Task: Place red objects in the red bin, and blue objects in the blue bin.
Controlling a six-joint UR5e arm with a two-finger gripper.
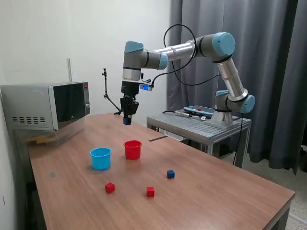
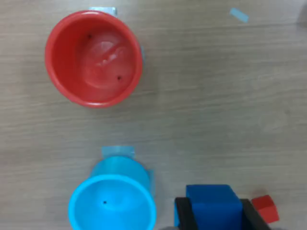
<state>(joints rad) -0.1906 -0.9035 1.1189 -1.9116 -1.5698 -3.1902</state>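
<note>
My gripper hangs high above the table, just in front of the cups, shut on a dark blue cube held between its black fingers. The red cup and the light blue cup stand side by side on the table; both look empty in the wrist view, the red cup and the light blue cup. Two red cubes and another dark blue cube lie on the table nearer the front. One red cube shows beside the gripper in the wrist view.
A microwave stands at the exterior view's left rear of the wooden table. A metal side table with the arm's base is at the right rear. Bits of blue tape mark the tabletop.
</note>
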